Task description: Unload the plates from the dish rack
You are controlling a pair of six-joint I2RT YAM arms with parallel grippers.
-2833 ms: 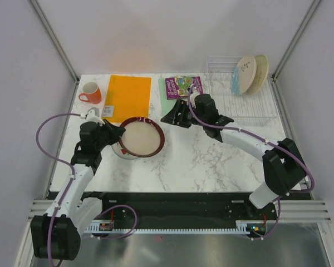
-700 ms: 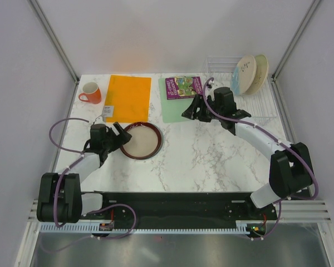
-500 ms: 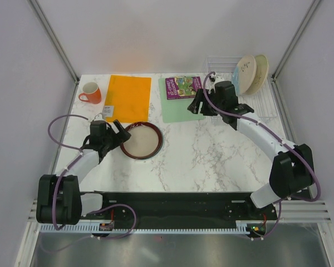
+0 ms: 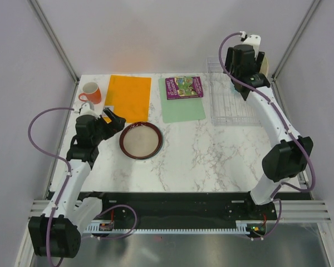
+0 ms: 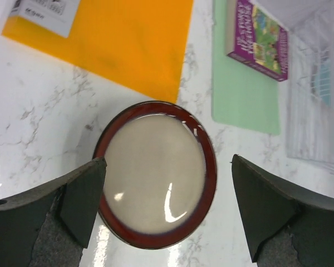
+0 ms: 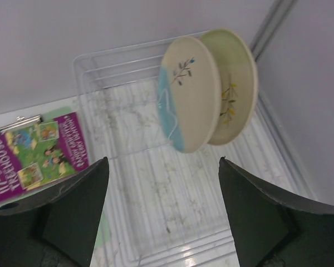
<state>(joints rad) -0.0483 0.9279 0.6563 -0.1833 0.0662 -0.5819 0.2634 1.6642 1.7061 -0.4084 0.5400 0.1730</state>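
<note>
Top external view takes in the whole marble table (image 4: 211,150). The maroon-rimmed plate (image 4: 141,140) lies flat on its left half, just beside the near edge of the orange mat (image 4: 128,97). The orange mug (image 4: 90,92) stands at the far left, a green mat (image 4: 182,105) and a purple book (image 4: 184,87) sit mid-table, and the dish rack (image 4: 234,103) fills the far right corner. From this view the right arm's wrist covers the rack's far end and hides almost all of what stands there.

Right wrist view supplies it. The cream-and-blue plate (image 6: 189,94) with its leaf sprig stands on edge in the rack's far right part. The beige plate (image 6: 236,83), bearing a small yellow mark, stands just behind it and overlaps it; whether the two touch cannot be told. The right gripper (image 6: 161,161) hangs above the rack with its fingers spread wide, nothing between them, apart from both plates.

Left wrist view looks straight down on the maroon-rimmed plate and its glossy cream centre. The left gripper (image 5: 168,161) hovers over it, fingers wide on either side, grasping nothing.

The left arm is bent at the elbow along the table's left side, its wrist tipped down toward the plate. The right arm stretches far along the right edge, with its wrist raised high over the rack's far end.
</note>
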